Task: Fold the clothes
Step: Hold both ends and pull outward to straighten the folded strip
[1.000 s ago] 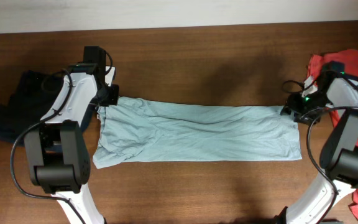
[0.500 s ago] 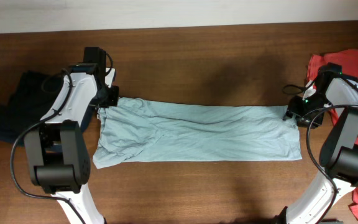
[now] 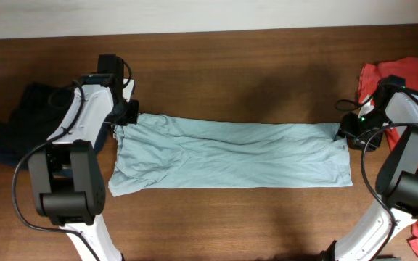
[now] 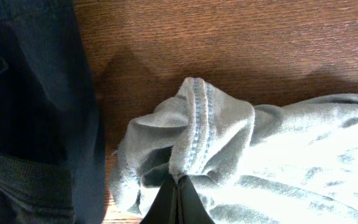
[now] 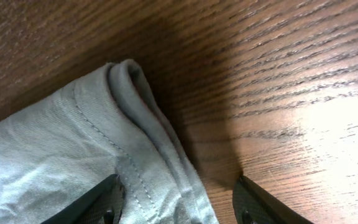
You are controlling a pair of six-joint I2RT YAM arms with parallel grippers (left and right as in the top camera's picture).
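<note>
Inspecting remotely, I find the pale grey-blue T-shirt [image 3: 231, 156] lying as a long flat band across the table [image 3: 231, 65]. My left gripper [image 4: 176, 200] is pinched tight on the bunched hem at its left end. My right gripper [image 5: 178, 202] stands wide at the right corner, with the hem between the jaws but unclamped. The navy garment [image 3: 17, 119] lies far left and the orange-red shirt [image 3: 412, 72] far right.

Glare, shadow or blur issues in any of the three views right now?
Right wrist: strong glare on the table at lower right, dark shadow beside the T-shirt hem, right gripper fingers soft. Left wrist: sharp, hem stitching clear, but the navy garment is near black, little detail. Overhead: even light, soft shadows on the wood, no glare.
</note>
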